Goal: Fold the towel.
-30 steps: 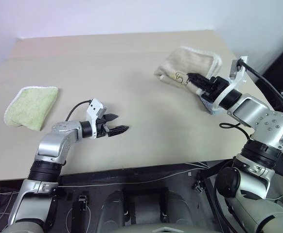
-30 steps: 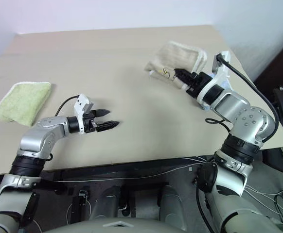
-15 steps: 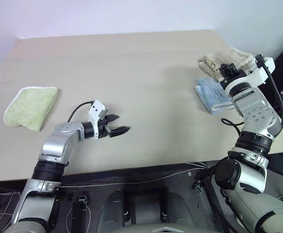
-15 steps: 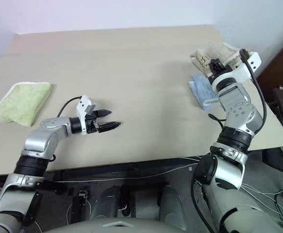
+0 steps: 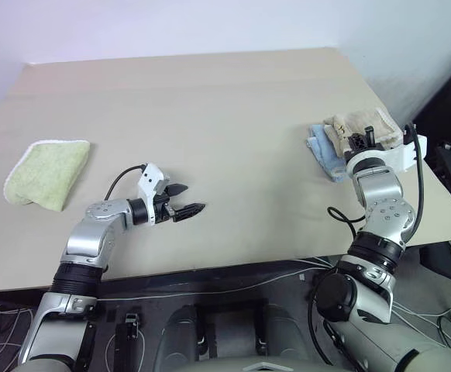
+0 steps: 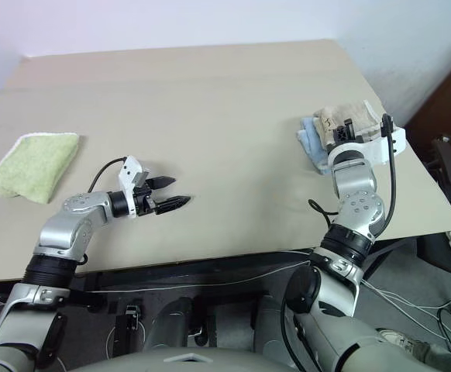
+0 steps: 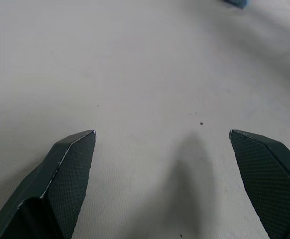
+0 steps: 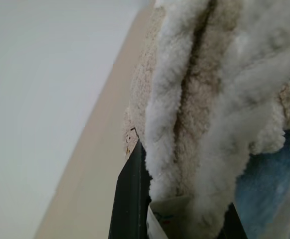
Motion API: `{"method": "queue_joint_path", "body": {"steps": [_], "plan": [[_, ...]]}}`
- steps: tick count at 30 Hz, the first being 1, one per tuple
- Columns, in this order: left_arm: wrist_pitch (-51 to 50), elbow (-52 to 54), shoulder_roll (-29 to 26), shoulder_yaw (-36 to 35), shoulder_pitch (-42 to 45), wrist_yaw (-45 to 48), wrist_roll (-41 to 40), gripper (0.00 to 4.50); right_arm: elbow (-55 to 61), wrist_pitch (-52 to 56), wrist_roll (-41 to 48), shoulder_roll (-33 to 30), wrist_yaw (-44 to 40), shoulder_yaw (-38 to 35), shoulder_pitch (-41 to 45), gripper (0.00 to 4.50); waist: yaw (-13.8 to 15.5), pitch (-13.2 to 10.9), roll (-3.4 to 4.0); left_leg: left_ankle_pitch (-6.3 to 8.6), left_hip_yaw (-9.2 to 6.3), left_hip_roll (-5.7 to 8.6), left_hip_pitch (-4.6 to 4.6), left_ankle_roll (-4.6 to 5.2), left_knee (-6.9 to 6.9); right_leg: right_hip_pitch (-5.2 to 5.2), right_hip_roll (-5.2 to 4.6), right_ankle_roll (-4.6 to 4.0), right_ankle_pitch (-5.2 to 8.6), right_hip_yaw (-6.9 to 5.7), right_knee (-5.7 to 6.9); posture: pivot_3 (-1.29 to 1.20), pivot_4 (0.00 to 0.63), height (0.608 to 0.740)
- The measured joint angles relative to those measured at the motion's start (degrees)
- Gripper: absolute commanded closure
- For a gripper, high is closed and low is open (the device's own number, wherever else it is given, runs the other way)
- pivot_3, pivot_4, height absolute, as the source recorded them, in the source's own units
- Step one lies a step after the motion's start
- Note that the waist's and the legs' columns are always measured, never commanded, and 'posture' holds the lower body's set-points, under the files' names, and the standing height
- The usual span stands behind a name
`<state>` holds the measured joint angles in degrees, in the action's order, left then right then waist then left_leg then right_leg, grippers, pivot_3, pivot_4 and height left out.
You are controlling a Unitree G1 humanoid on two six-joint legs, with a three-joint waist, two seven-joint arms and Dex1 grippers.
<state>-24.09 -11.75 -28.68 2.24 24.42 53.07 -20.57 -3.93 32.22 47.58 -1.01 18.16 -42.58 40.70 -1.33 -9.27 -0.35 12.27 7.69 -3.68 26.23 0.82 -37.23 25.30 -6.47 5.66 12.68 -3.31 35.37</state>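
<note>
Right gripper at roughly 3 o'clock on the table, near the right edge; fingers pinched together on a bunched fold of the towel, confirmed close up in the right wrist view, where white corded edging and beige pile sit clamped between the black fingers. Towel crumpled in a small heap, partly lying over the light blue cloth, which juts out toward 9 o'clock from beneath it. A strip of that blue cloth visible just under the beige folds.

Left gripper at about 7 o'clock, pointing toward 3 o'clock, low over bare tabletop; fingers spread wide with nothing between them.

Light green cloth folded at 9 o'clock, well apart from both grippers.
</note>
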Motion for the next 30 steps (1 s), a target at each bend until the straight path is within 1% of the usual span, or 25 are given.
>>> {"method": "queue_joint_path", "body": {"steps": [3,8,11,14,16,22,27,30], "plan": [[1.06,-1.16,0.54,-0.02,0.23,0.05,0.07,0.00,0.87,-0.03,0.98,-0.02,1.35,1.33,-0.40,4.48,0.12,0.00,0.00,-0.01,-0.02,-0.01,-0.12,-0.01,-0.01,-0.12,0.00,-0.08,0.04,0.00,0.00,0.00,0.150,0.740],[2.49,-2.23,0.72,0.08,0.35,0.29,0.51,0.00,0.73,-0.46,2.41,-0.88,1.66,1.50,-0.45,4.48,0.12,0.01,0.01,-0.01,-0.02,-0.02,-0.23,-0.02,0.00,-0.20,0.00,-0.18,0.09,0.01,0.00,0.00,0.150,0.740],[3.17,-2.75,0.91,0.20,0.38,0.33,0.80,0.00,-0.79,-0.80,2.02,-2.15,1.16,2.58,-1.32,4.48,0.13,0.01,0.01,-0.01,-0.03,-0.02,-0.41,-0.02,0.02,-0.36,-0.01,-0.21,0.11,0.01,-0.03,0.00,0.150,0.740],[3.20,-2.97,1.10,0.19,0.40,0.18,1.19,0.00,-4.73,-1.64,0.75,-2.53,0.39,3.49,-2.91,4.48,0.09,0.01,0.01,0.00,-0.03,-0.04,-0.70,-0.02,0.08,-0.60,-0.02,-0.24,0.13,0.01,-0.11,0.00,0.150,0.740],[3.17,-2.94,1.17,0.18,0.40,0.09,1.23,0.00,-6.61,-1.95,0.55,-2.48,0.00,3.58,-3.96,4.48,0.10,0.00,0.02,0.00,-0.06,-0.05,-0.72,-0.02,0.08,-0.61,-0.03,-0.25,0.13,0.02,-0.11,0.00,0.150,0.740],[2.38,-1.90,1.17,0.11,0.04,-0.67,1.21,0.00,-7.50,-3.21,1.02,-2.39,-0.05,3.88,-4.07,4.48,0.05,-0.02,0.06,0.01,-0.13,-0.09,-0.74,-0.03,0.11,-0.61,-0.05,-0.26,0.13,0.04,-0.13,0.00,0.150,0.740],[0.75,-0.62,1.17,0.04,-0.02,-1.28,1.17,0.00,-9.35,-4.48,1.56,-2.82,-0.48,3.79,-3.42,2.94,0.05,-0.03,0.07,0.01,-0.12,-0.09,-0.73,-0.03,0.14,-0.60,-0.05,-0.26,0.13,0.04,-0.16,0.00,0.150,0.740],[0.52,-0.45,1.21,0.04,-0.01,-1.32,1.17,0.00,-9.91,-4.81,2.77,-4.15,-1.15,3.54,-3.33,1.84,0.09,-0.03,0.07,0.01,-0.12,-0.10,-0.72,-0.03,0.16,-0.59,-0.07,-0.26,0.14,0.04,-0.19,0.00,0.150,0.740]]}}
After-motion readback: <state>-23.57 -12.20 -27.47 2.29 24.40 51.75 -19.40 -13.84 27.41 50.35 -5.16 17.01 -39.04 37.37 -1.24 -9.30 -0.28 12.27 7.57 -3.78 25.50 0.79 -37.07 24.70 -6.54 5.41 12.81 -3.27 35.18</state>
